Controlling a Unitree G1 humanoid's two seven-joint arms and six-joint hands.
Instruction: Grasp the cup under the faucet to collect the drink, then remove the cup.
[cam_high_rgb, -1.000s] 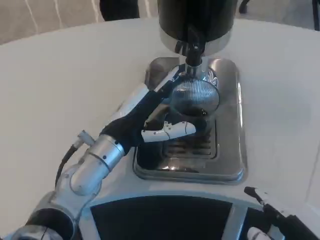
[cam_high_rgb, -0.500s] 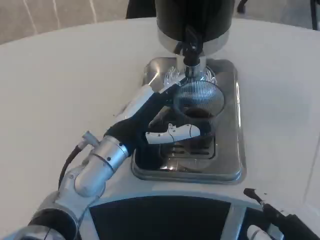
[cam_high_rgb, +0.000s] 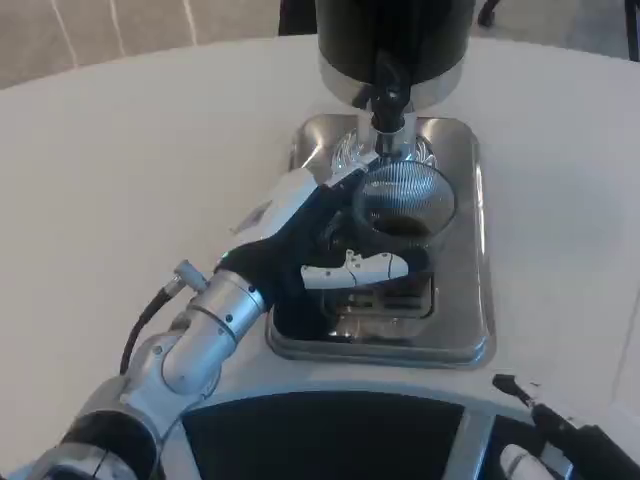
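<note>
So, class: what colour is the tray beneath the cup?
Shiny silver metal tray, with a dark slotted grate at its middle; the head view shows it best.

The faucet (cam_high_rgb: 388, 100) hangs just over the cup (cam_high_rgb: 402, 205) at 12 o'clock, with the dispenser (cam_high_rgb: 393, 40) filling the room behind it, so nothing passes from above or beyond. The left hand (cam_high_rgb: 320, 240) wraps the cup from 9 o'clock. The tray (cam_high_rgb: 478, 250) rim rings the spot. Open table (cam_high_rgb: 120, 180) lies at 3 o'clock; the tray's grate at 6 o'clock is free
</note>
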